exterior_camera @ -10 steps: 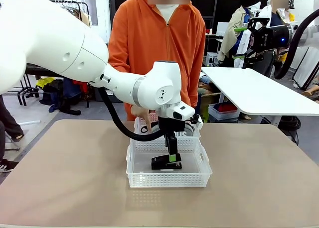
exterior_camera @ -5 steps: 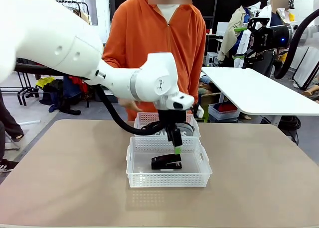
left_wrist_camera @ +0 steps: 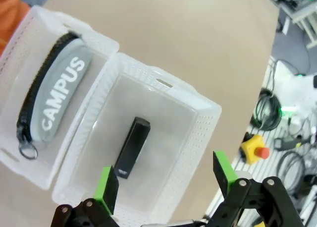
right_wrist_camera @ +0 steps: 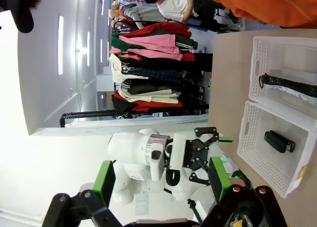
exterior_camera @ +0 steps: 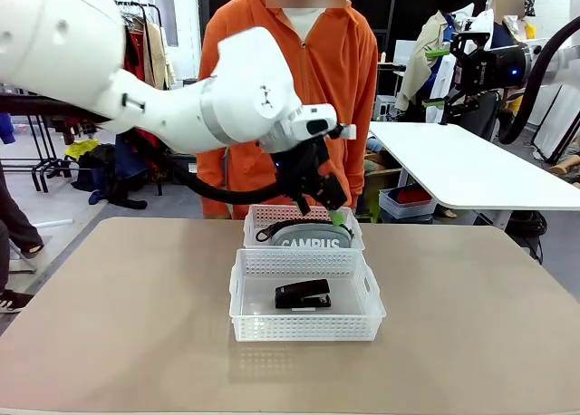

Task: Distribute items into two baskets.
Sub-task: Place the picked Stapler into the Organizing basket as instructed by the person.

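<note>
Above baskets (exterior_camera: 306, 323): left pincer (exterior_camera: 333, 208) now higher, empty

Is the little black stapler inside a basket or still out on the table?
Inside. The stapler lies flat on the floor of the nearer basket, with the basket's white lattice walls all around it.

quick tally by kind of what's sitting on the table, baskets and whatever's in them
baskets: 2, the nearer basket and the farther basket
zip pouches: 1, the grey CAMPUS pouch in the farther basket
staplers: 1, the black stapler in the nearer basket
total: 4
</note>
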Available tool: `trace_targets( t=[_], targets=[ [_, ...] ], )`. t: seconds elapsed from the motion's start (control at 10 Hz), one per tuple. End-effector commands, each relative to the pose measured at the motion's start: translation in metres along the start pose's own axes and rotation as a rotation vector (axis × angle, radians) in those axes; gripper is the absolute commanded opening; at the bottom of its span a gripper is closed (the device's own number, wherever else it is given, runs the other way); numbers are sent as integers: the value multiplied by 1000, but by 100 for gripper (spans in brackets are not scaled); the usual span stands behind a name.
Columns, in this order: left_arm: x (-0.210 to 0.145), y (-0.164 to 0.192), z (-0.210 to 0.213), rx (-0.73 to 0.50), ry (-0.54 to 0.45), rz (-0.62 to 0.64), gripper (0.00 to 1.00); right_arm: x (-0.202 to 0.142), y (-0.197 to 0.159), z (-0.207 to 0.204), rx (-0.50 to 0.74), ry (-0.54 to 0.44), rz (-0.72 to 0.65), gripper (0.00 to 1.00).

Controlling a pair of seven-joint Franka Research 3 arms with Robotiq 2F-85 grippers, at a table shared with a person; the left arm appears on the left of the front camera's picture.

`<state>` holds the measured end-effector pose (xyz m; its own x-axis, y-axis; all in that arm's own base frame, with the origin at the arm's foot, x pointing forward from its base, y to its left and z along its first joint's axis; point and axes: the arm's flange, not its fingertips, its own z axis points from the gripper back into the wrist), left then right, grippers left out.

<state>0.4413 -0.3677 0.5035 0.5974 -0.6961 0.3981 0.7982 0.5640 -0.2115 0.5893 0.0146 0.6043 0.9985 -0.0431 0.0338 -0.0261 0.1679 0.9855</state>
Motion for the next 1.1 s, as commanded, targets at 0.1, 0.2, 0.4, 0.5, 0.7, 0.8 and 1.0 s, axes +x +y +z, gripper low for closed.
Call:
trace_targets(
  t=[0.1,0.2,0.4,0.5,0.7,0.8,1.0],
  targets=[
    [-32,7,26,-15,-44,60,100,0,3,0,12,-3,0,100],
    [-34,8,31,-30,-2,-7,100,0,3,0,12,-3,0,100],
    [-15,7,22,-4,-33,61,100,0,3,0,12,-3,0,100],
    [-15,7,22,-4,-33,61,100,0,3,0,12,-3,0,100],
    [-15,7,22,-4,-33,61,100,0,3,0,12,-3,0,100],
    [-17,5,20,-12,-26,49,100,0,3,0,12,-3,0,100],
    [-25,26,62,-145,-154,312,100,0,3,0,12,-3,0,100]
  ],
)
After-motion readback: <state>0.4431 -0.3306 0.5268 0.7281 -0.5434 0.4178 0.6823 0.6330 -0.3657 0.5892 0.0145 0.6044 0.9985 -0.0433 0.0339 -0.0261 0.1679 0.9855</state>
